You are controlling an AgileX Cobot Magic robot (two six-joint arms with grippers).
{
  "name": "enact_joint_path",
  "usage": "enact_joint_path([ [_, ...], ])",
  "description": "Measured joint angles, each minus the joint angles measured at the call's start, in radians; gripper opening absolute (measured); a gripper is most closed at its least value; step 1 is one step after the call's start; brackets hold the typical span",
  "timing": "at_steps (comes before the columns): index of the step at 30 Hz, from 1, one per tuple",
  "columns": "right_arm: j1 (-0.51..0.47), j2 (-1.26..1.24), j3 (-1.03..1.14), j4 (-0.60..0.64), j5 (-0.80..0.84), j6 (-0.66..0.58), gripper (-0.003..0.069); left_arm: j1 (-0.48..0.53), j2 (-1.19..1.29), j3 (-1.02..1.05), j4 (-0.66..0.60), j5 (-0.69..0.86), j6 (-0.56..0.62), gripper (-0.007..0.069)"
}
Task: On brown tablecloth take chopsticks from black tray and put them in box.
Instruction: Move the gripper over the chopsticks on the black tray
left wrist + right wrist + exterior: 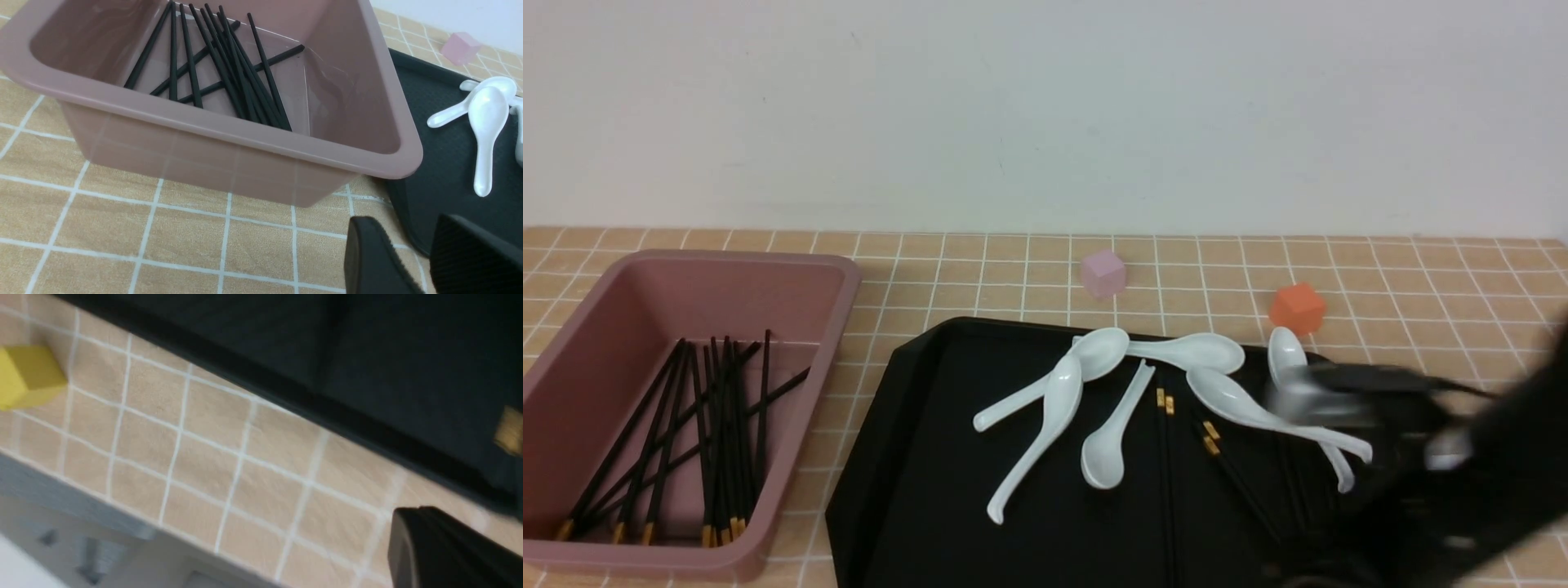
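Right pincer (pixel 423 510) together, near chopsticks (pixel 1245 490); left pincer (pixel 408 220) apart, near box (pixel 229 127).

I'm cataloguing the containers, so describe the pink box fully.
The box is deep, rectangular and dusty pink, apparently smooth plastic, with rounded corners, a thick rolled rim and no lid. It stands upright on the tan gridded tablecloth, left of the black tray. Inside, black chopsticks lie loosely crossed on its floor, several showing gold ends. No gripper touches it.
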Motion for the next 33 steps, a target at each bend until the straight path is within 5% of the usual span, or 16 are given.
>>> enact_joint_path([
  [4, 0.113, 0.147, -0.141, -0.210, -0.006, 0.236, 0.0009, 0.000, 0.000, 0.000, 0.000, 0.000, 0.000, 0.0239],
  [10, 0.136, 0.309, -0.307, -0.401, 0.018, 0.447, 0.0023, 0.000, 0.000, 0.000, 0.000, 0.000, 0.000, 0.0239],
  [17, 0.136, 0.489, -0.459, -0.415, 0.018, 0.481, 0.0101, 0.000, 0.000, 0.000, 0.000, 0.000, 0.000, 0.0239],
  [25, 0.109, 0.567, -0.539, -0.416, 0.029, 0.494, 0.0300, 0.000, 0.000, 0.000, 0.000, 0.000, 0.000, 0.0239],
  [33, 0.060, 0.600, -0.539, -0.390, 0.017, 0.503, 0.0328, 0.000, 0.000, 0.000, 0.000, 0.000, 0.000, 0.0239],
])
